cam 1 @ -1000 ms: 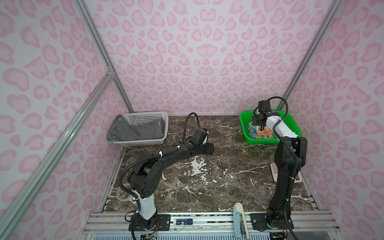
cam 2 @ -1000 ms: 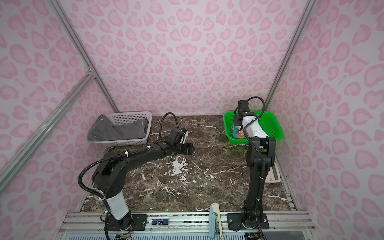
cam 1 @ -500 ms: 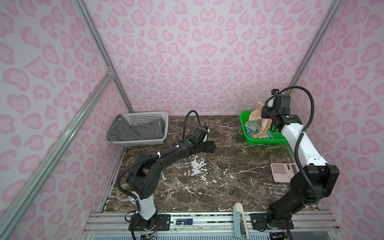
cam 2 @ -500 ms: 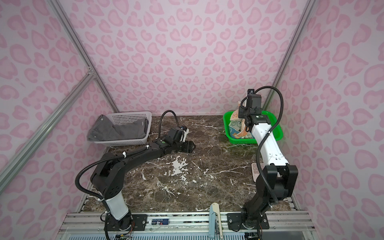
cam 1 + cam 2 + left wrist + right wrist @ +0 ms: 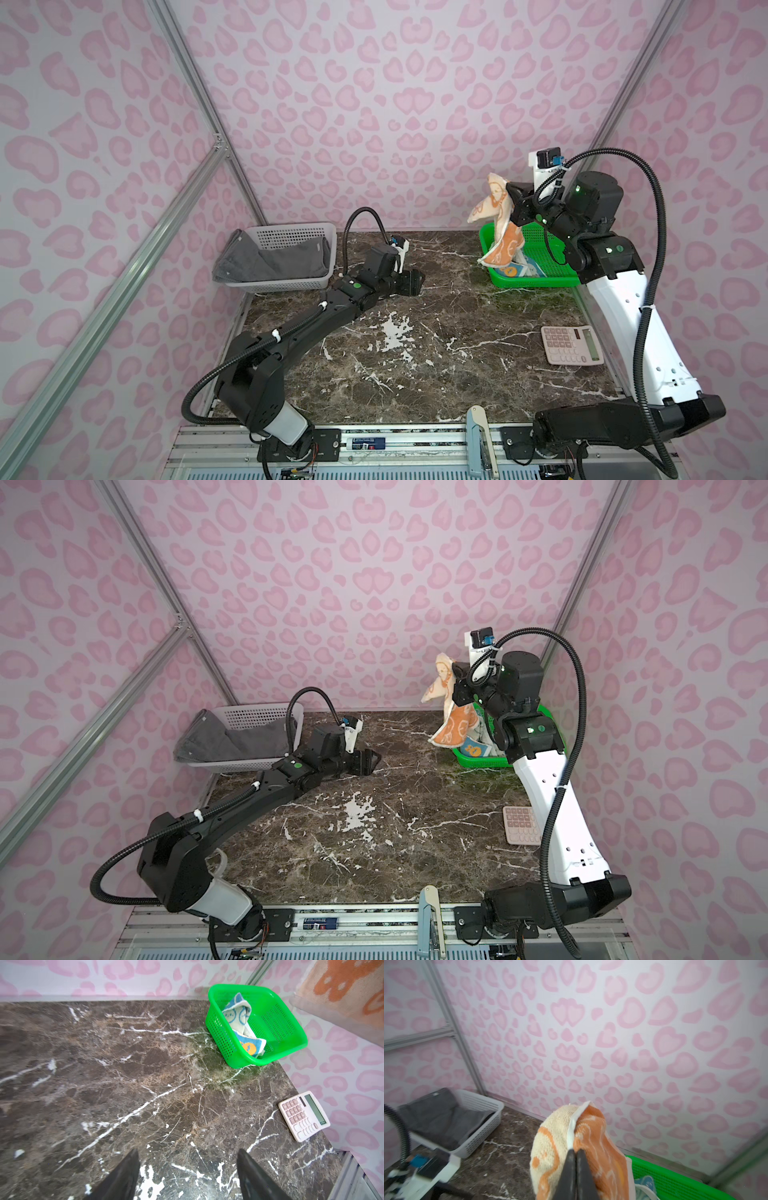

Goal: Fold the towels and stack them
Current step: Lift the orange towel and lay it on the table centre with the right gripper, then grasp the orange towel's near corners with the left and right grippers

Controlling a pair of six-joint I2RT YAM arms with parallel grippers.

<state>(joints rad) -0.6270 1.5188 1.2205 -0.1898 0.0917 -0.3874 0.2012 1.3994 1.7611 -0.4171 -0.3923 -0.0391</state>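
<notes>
- Step in hand, as judged: drawing the orange towel [image 5: 500, 232] out of the green basket [image 5: 224, 1043] for spreading on the table [image 5: 415, 365].
- Right gripper [image 5: 575, 1151]: jaws pressed together, pinching a bunched upper edge of the orange towel. The cloth hangs crumpled, with its lower end in the air, clear of the basket's rim.
- Left gripper [image 5: 187, 1151]: jaws spread, empty, low over the table, well apart from the towel.
- Recommended: carry to the open middle of the table. Let the left jaws take a second corner so the cloth lies flat before folding.
- Risk: a single bunched pinch may slip.
- Green basket: holds the blue towel [image 5: 239, 1016], crumpled.
- White basket [image 5: 282, 284]: holds the dark grey towel [image 5: 270, 262], draped over one end.
</notes>
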